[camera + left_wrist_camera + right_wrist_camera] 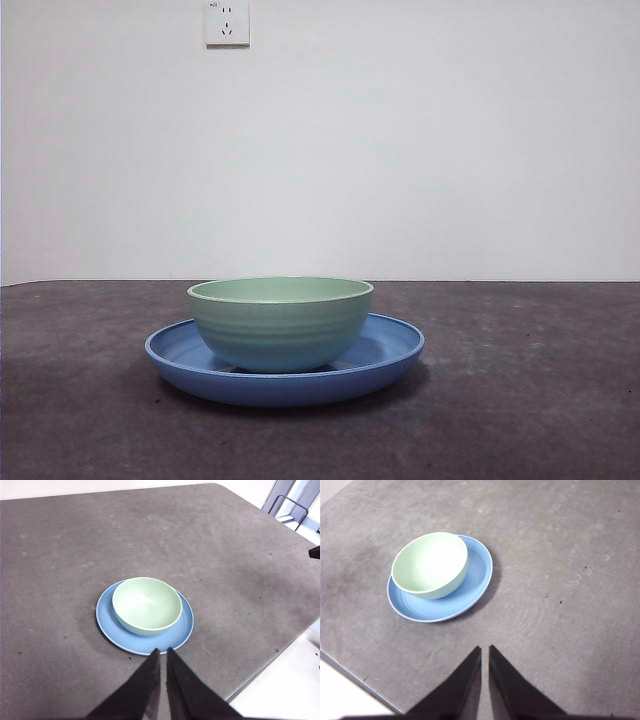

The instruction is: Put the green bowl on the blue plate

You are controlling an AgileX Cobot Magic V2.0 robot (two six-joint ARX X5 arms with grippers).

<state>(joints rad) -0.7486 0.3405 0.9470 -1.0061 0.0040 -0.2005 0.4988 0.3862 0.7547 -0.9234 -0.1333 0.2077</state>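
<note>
Green bowl sits upright inside the blue plate, low in the middle of the front view; it rests on the plate's floor, a little toward the left of the plate's centre there, so more blue shows on the right.

Taking the scene from largest down: the dark grey, mottled tabletop fills the lower part of the front view, and a plain white wall rises behind it. The blue plate is wide, shallow and glossy, with a sloping raised rim, and it lies flat on the tabletop. The bowl is pale mint green with faint ridges round its side and a lighter rim; nothing can be seen inside it. A white wall socket is at the top edge of the front view, left of centre.

Neither arm shows in the front view. In the left wrist view the left pincer hangs clear of the plate's rim, its two black jaws drawn together with only a thin slit between them, holding nothing. In the right wrist view the right pincer is likewise clenched and empty, well apart from the plate, over bare tabletop.
</note>
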